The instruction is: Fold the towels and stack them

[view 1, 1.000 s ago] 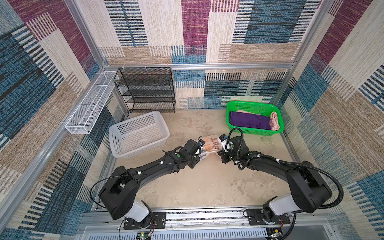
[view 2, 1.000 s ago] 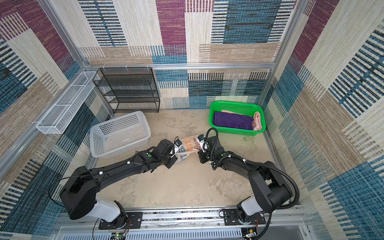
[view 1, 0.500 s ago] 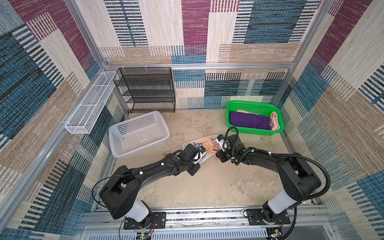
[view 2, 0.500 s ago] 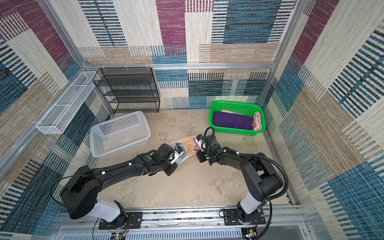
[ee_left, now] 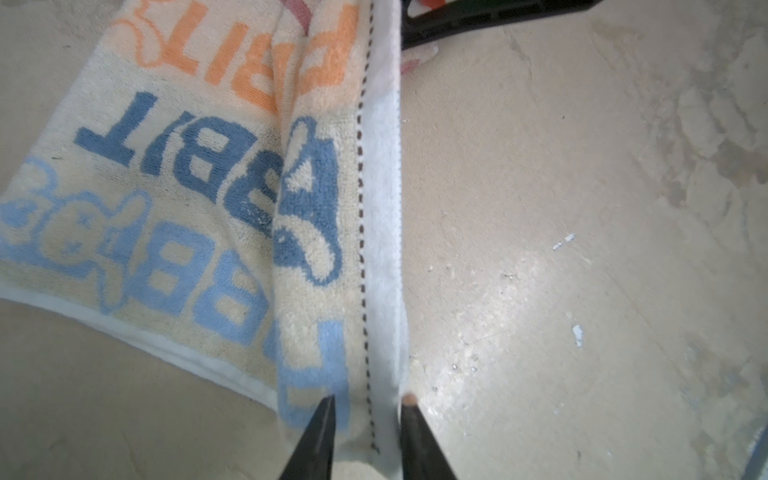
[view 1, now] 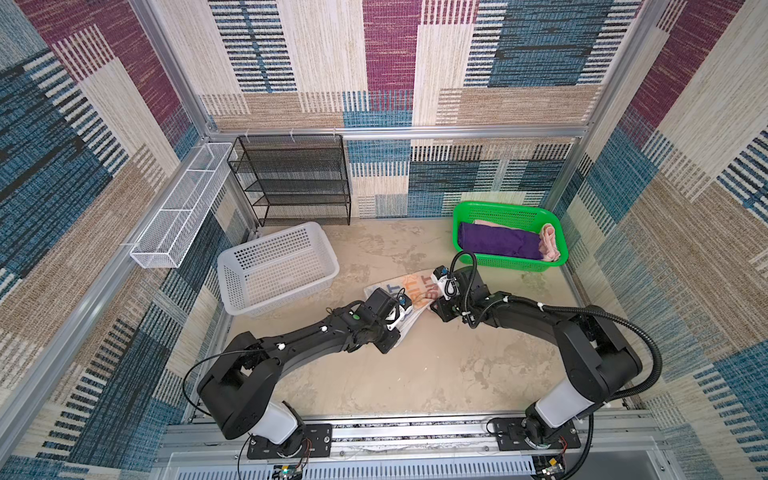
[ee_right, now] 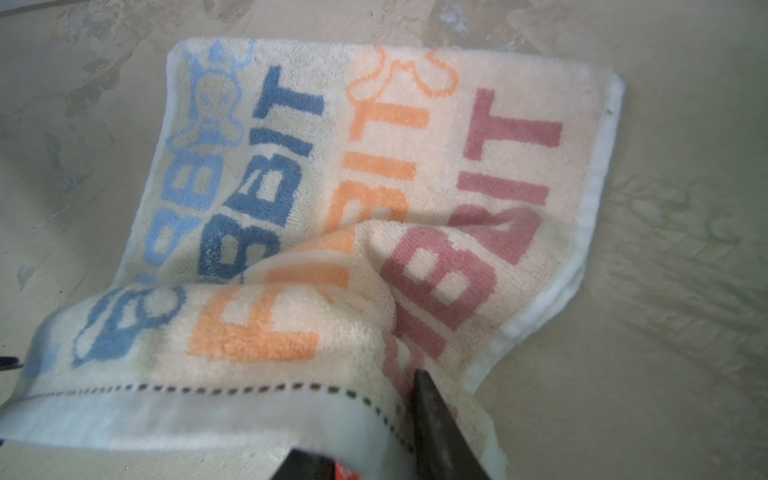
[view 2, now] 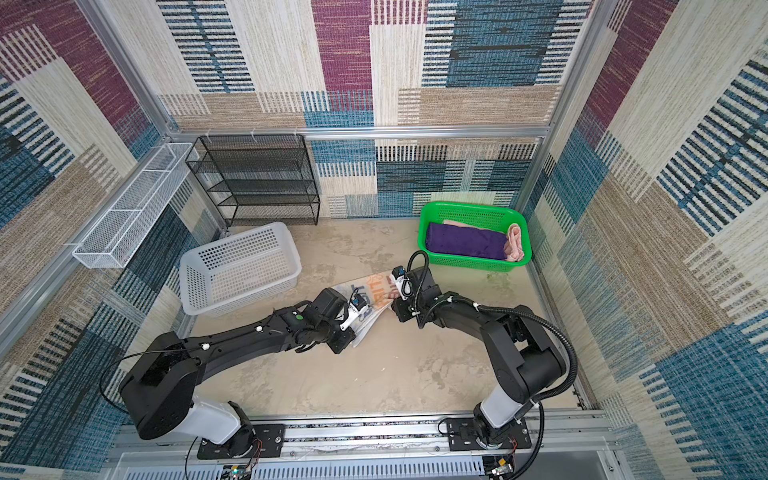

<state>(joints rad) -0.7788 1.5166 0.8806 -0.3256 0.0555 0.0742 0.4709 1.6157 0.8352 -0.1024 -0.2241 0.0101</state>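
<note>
The whitish towel (view 1: 409, 291) with blue and orange RABBIT letters lies folded on the table's middle in both top views (view 2: 370, 291). My left gripper (ee_left: 365, 405) is open at its near edge, and the stitched white hem runs loosely between the two fingers. My right gripper (ee_right: 361, 415) is open at the same hem's other end, one finger above the bunched cloth and one below. In a top view the left gripper (view 1: 406, 321) and right gripper (view 1: 432, 301) sit close together. A purple towel (view 1: 498, 245) and a pink towel (view 1: 548, 243) lie in the green basket (view 1: 509, 208).
A white perforated basket (view 1: 232, 257) stands left of the towel, near the left arm. A black mesh rack (view 1: 291, 178) is against the back wall. A white wire shelf (view 1: 178, 208) hangs on the left wall. The green basket sits at the back right.
Both grippers were shut on the towel's edge, held up between them. They brought it down toward the near side and their jaws have come apart; the towel now rests folded on the table.
</note>
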